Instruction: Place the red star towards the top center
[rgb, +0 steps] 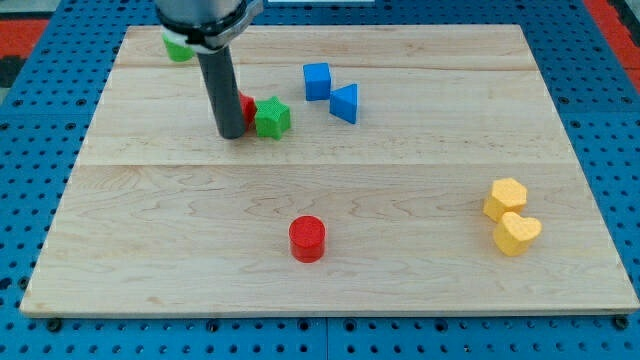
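Red star (247, 107) lies in the upper left of the frame, mostly hidden behind the dark rod, so that only a sliver of red shows at the rod's right edge; its shape cannot be confirmed from this view. Wooden board (400, 180) fills most of the frame and rests on a blue perforated table (620, 150). Rod descends from the view's top, and my tip (231, 134) meets the board just below and to the left of the red sliver, touching or nearly touching it; the rod is a bare pusher that grasps nothing. Green star (272, 117) sits immediately to the right of the red piece, in contact with it. Blue cube (317, 81) and blue triangular block (345, 103) lie close together further right, near the top centre. Red cylinder (307, 239) stands alone at lower centre. Yellow hexagonal block (506, 198) and yellow heart (517, 233) touch at the lower right. Second green block (178, 48), partly hidden, lies at the top left edge
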